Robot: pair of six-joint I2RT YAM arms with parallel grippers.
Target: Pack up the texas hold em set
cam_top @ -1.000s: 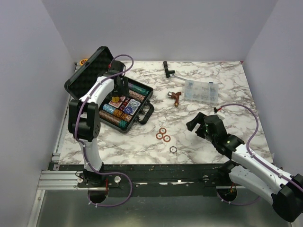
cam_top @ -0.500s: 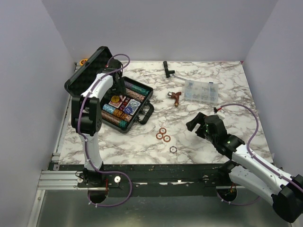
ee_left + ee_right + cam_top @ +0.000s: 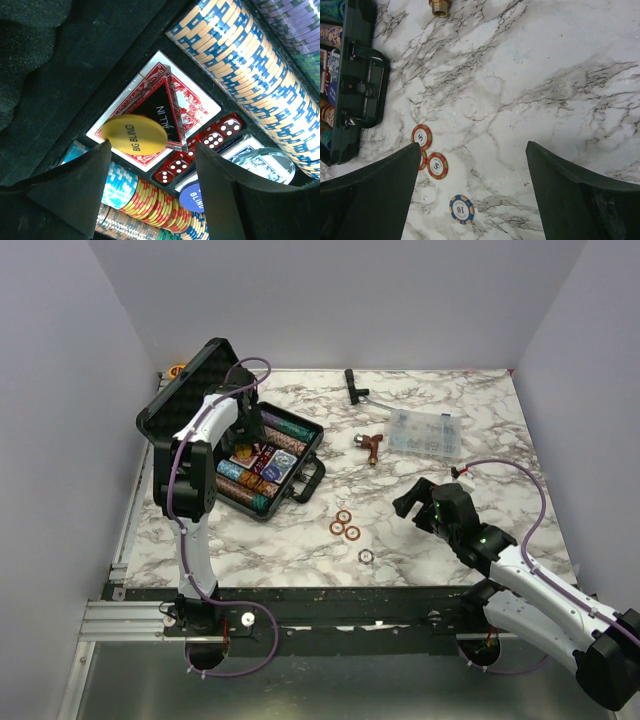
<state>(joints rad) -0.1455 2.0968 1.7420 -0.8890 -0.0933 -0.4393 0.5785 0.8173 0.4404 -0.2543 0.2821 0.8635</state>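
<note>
**Right gripper** (image 3: 474, 146): fingers spread wide, holding nothing, hovering above the marble table (image 3: 560, 75).
- Just off its left fingertip, toward the other arm, two red chips (image 3: 421, 136) lie flat on the table. A third is partly hidden behind that finger.
- A blue chip (image 3: 461, 208) lies nearer the wrist, on the same side, set apart from the red ones.
- The chips are round, so no long axis constrains the approach.
- Beyond the chips, further to that side, the briefcase (image 3: 357, 70) stands open, its handle (image 3: 370, 90) turned toward this gripper.

**Left gripper** (image 3: 152, 150): fingers apart, clamping nothing, hanging inside the case over the centre compartment.
- A yellow button (image 3: 135, 135) lies just ahead of its left fingertip on the red card deck (image 3: 200, 105). Whether the finger touches the button cannot be told.
- Chip rows (image 3: 240, 70) flank the compartment on either side.

**Judgement:**
- The loose chips are not yet packed, and the right arm is clearly the nearer.
- Its move calls for a short shift toward its left finger, then a descent onto a flat, thin target.
</note>
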